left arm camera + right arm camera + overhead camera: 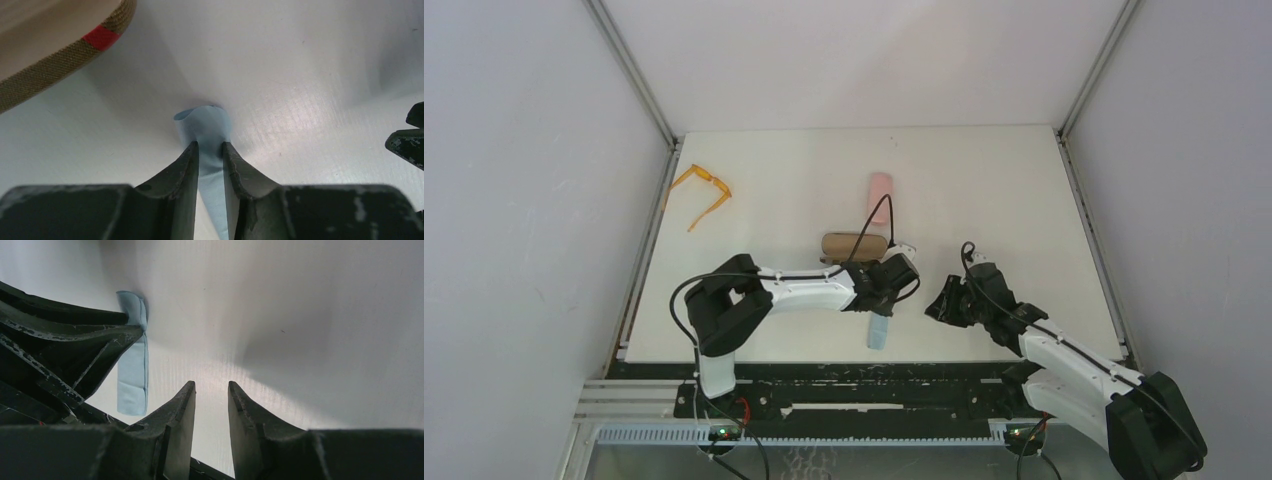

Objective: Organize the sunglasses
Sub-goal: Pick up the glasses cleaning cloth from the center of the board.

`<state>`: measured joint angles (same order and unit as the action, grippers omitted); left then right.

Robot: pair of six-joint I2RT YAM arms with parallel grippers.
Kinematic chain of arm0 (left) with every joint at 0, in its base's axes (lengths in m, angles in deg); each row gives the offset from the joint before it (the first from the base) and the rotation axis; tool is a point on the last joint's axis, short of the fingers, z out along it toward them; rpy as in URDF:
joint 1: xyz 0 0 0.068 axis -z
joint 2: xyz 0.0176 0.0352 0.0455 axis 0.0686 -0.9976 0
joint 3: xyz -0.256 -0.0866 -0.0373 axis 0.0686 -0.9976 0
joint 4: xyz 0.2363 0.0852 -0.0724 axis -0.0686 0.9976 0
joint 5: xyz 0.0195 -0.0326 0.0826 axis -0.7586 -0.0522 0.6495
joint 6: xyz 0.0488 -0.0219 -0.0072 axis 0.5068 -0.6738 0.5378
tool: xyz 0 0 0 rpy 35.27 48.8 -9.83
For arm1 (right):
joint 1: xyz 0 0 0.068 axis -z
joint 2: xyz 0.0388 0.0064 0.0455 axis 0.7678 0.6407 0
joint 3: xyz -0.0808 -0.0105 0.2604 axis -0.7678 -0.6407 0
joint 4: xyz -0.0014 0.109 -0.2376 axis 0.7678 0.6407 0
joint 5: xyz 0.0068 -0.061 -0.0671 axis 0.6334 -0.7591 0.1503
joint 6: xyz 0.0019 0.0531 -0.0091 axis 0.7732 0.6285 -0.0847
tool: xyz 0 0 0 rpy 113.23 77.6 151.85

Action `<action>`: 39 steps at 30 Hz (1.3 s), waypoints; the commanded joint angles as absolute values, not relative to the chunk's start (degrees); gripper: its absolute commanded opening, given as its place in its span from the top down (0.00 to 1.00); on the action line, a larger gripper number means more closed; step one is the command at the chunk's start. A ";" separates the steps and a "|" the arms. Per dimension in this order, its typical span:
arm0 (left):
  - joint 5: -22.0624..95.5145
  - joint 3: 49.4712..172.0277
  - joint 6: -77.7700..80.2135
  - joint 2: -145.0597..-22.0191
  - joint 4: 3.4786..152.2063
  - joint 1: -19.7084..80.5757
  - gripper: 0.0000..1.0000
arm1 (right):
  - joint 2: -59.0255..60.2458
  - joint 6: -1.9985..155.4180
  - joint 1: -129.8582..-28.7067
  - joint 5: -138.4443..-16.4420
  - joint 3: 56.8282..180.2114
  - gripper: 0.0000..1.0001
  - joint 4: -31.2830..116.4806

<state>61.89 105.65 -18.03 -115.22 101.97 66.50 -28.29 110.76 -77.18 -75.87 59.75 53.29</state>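
Observation:
The orange-framed sunglasses (702,190) lie open at the far left of the table, well away from both arms. The small black pair is not in view. My left gripper (886,300) is in the middle near the front, shut on one end of a light-blue cloth (879,333). In the left wrist view the cloth (207,125) is pinched between the fingers (210,147). My right gripper (937,305) sits just right of it, low over the table. Its jaws (211,387) stand a little apart with nothing between them. The cloth also shows in the right wrist view (133,375).
A brown oblong case (854,244) lies just behind my left gripper, and it also shows in the left wrist view (50,50). A pink case (880,190) lies behind that. White walls enclose the table on three sides.

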 commanded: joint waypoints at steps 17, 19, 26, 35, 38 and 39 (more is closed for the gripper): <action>58.88 95.29 -18.06 -97.49 89.84 66.47 1.00 | -36.85 105.98 -76.65 -67.70 58.78 0.67 47.34; 57.33 91.88 -18.66 -92.63 86.29 66.41 1.00 | -40.38 106.01 -76.72 -65.72 57.65 0.65 45.16; 50.34 79.76 -19.19 -73.77 74.00 66.42 1.00 | -54.12 104.72 -77.03 -53.20 55.44 0.61 34.75; 46.19 71.51 -16.67 -52.83 67.01 66.46 1.00 | -57.53 106.09 -82.56 -50.92 63.73 0.56 29.14; 46.46 72.97 -14.65 -50.55 70.77 66.51 1.00 | -53.17 105.43 -89.48 -56.95 68.36 0.58 31.59; 46.79 73.44 -14.03 -50.16 71.99 66.51 1.00 | -51.69 104.80 -92.01 -59.34 69.84 0.58 32.68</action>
